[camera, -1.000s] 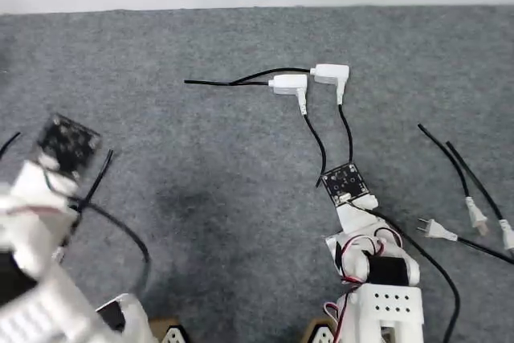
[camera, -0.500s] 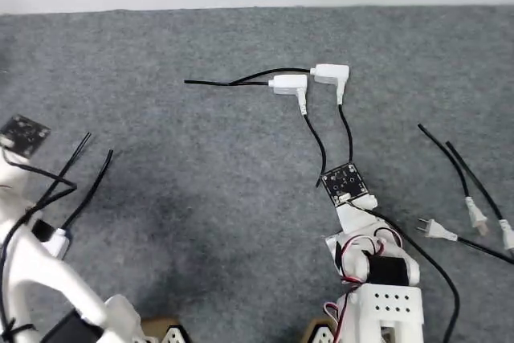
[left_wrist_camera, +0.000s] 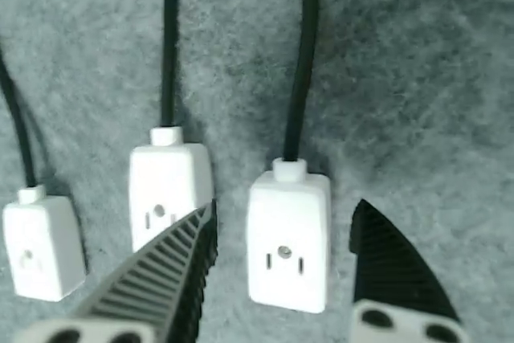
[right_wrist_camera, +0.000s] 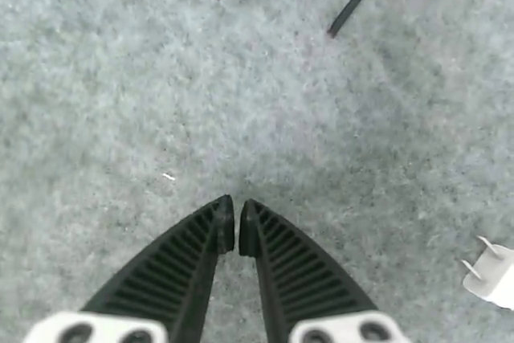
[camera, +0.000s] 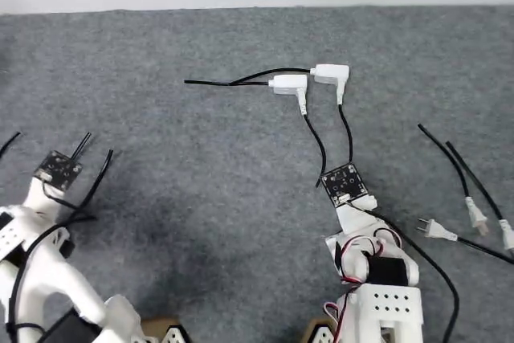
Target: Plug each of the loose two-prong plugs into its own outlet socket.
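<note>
From above, loose plugs (camera: 434, 230) lie beside the right arm (camera: 373, 271); well apart from those plugs, the left gripper (left_wrist_camera: 285, 210) gapes astride a socket (left_wrist_camera: 289, 255), while the right gripper (right_wrist_camera: 235, 202), pinched shut and empty near one plug (right_wrist_camera: 491, 277), could shove it aside unless opened

On the bench (camera: 201, 214), one socket (left_wrist_camera: 287, 234) lies between the left jaws, a second socket (left_wrist_camera: 170, 190) just beside it, a third socket (left_wrist_camera: 42, 242) beyond that. Three plugs (camera: 434, 230) lie close together at the right side. Two sockets with plugs already in them lie side by side, far back in the middle.
</note>
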Robot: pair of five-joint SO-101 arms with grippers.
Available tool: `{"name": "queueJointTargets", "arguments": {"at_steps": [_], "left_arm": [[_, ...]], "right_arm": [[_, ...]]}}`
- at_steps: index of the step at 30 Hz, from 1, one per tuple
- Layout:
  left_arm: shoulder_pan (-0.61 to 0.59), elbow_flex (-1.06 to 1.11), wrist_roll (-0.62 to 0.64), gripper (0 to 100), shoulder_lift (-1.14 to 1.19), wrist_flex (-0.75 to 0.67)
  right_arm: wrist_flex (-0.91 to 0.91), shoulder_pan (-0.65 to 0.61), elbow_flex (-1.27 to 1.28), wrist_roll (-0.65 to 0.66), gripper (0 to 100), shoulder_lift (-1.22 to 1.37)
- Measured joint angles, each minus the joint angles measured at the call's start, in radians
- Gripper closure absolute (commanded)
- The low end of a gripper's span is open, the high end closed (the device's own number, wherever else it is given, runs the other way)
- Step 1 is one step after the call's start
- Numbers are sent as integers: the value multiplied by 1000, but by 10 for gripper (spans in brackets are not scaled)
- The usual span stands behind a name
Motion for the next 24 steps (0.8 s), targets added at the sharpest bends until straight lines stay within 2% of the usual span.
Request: {"name": "queueJointTargets", "arguments": {"at_steps": [5,10,16,24], "left_arm": [[0,29,-40,752,3,-12],[-2,54,-44,809,3,-12],[0,83,-95,807,2,-28],[2,78,-100,807,23,-31]], "right_arm": [[0,0,0,0,991,0],[0,0,0,0,991,0],[0,0,0,0,991,0],[0,0,0,0,991,0]]}}
